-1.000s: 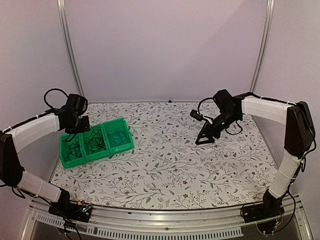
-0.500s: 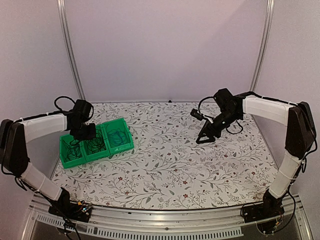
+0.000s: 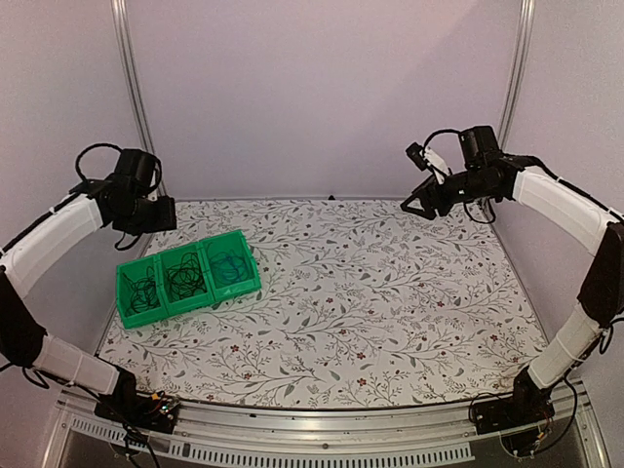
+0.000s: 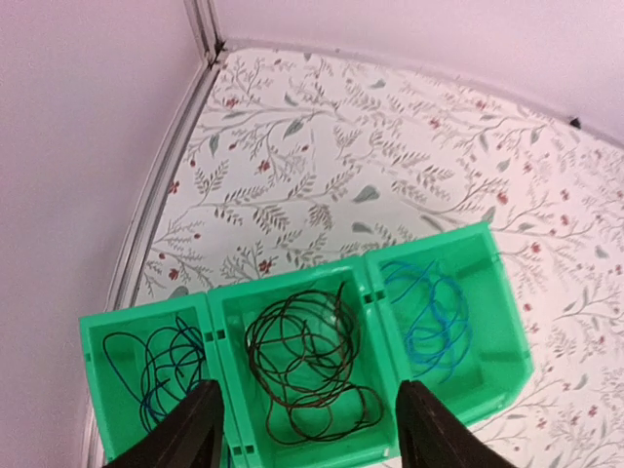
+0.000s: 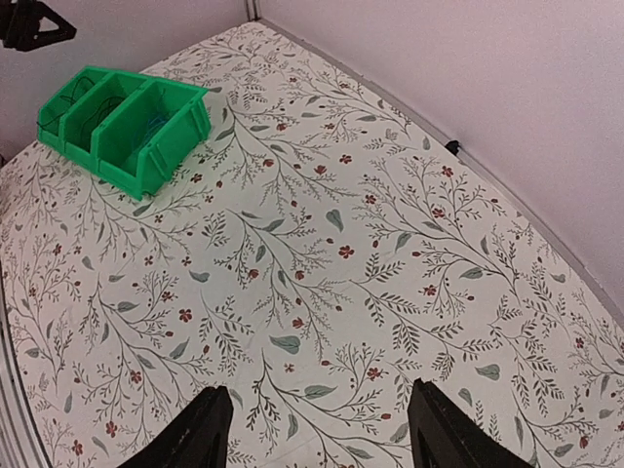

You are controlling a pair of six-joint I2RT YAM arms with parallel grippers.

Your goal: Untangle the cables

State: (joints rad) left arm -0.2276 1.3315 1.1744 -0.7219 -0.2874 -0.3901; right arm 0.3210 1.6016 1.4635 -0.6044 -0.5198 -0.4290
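The cables lie as three loopy bundles in a green three-compartment bin (image 4: 369,292). A dark one (image 4: 156,366) is in its left cell, a brown-black one (image 4: 307,366) in the middle, and a blue one (image 4: 429,317) in the right. From above, the bin (image 3: 200,297) sits at the table's left. My left gripper (image 3: 154,219) hangs high over the bin's back left; in its wrist view the left gripper (image 4: 312,429) is open and empty above the middle cell. My right gripper (image 3: 421,203) is raised at the back right. The right gripper (image 5: 317,429) is open over bare tablecloth.
A floral tablecloth (image 3: 370,292) covers the table. Walls close in the back and both sides, with metal posts (image 3: 136,107) at the rear corners. The right wrist view shows the bin (image 5: 166,136) far off at its top left.
My left gripper was down at the bin and shut; it has opened and risen up and to the left. My right arm has lifted from mid-table up toward the back right.
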